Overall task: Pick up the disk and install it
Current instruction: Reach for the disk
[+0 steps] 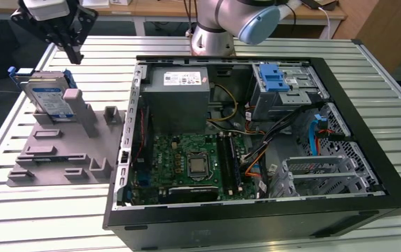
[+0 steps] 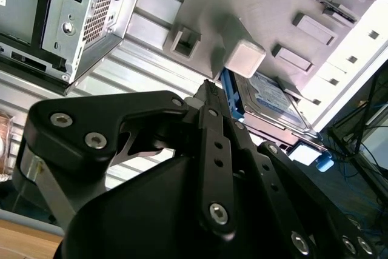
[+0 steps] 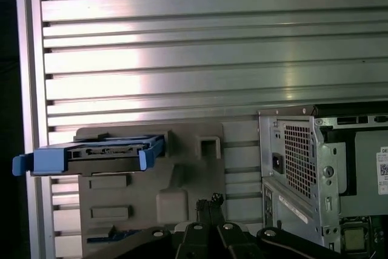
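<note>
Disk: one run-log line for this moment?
disk: on edge in grey fixture, ungrasped | claw: shut, empty, apart from disk | install: not done

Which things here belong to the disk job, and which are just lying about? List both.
Job in hand:
- disk, propped in the grey holder
- gripper, shut, near the disk
- open computer case
- drive cage, probably where the disk goes

Lying about:
- power-supply box
- motherboard
- slatted table
</note>
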`<state>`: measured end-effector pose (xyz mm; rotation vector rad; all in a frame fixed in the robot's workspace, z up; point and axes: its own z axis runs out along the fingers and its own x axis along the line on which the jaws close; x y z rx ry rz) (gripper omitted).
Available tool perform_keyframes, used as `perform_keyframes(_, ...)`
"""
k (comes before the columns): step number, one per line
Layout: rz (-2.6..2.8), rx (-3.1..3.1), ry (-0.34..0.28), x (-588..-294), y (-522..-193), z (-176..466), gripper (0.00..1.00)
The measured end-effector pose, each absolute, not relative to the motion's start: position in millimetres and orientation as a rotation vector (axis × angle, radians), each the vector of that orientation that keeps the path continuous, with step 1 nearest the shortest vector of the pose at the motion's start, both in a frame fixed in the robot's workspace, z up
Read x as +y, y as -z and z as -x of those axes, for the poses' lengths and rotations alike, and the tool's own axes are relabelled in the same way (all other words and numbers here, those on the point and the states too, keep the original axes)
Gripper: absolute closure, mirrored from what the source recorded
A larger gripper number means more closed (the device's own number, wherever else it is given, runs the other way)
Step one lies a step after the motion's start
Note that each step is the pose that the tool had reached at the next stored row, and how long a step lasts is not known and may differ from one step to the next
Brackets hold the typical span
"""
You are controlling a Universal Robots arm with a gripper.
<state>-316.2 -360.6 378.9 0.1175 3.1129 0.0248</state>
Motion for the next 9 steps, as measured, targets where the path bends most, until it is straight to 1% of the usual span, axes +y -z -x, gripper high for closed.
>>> perform_keyframes(9, -0.117, 3.113, -0.025, -360.6, -378.8, 322.6, 0.89)
